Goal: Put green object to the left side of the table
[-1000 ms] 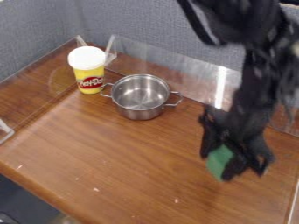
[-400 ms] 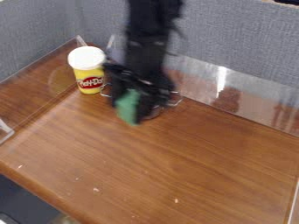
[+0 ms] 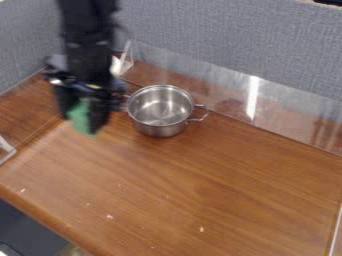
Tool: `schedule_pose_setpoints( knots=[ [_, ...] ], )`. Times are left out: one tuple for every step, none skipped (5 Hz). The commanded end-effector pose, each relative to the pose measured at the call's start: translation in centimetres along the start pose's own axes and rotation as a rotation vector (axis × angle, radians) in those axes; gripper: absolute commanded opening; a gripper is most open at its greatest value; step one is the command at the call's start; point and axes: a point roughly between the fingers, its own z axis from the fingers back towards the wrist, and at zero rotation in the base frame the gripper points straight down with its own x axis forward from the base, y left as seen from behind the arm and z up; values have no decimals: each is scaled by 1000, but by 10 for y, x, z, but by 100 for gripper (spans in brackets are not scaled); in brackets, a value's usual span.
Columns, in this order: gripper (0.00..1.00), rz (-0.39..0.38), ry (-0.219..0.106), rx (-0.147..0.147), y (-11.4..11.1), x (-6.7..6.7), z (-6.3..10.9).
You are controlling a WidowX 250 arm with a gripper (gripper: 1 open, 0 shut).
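Camera view: across the table (image 3: 201, 190), clear panels (image 3: 254, 95) along the far edge. Compared with a second ago, carried by the dark arm (image 3: 91, 45) from the view's right over to the left. Now hiding the tub, but leaving the pot (image 3: 162, 110) in full sight, just right of the arm, upright, right handle showing clearly. Fingers (image 3: 83, 108) blurred, closed on the green cube (image 3: 88, 117), held over the table's left part, left of the pot.

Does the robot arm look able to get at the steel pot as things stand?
Probably not: its gripper appears occupied with the green object, though nothing seems to cover the pot.
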Motion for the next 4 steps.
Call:
schedule_pose_setpoints(
  knots=[
    [0, 19, -16, -3, 25, -4, -13],
    [0, 24, 1, -4, 38, -5, -33],
    [0, 1, -4, -14, 32, -3, -41],
    [0, -18, -5, -28, 27, -1, -49]
  ],
)
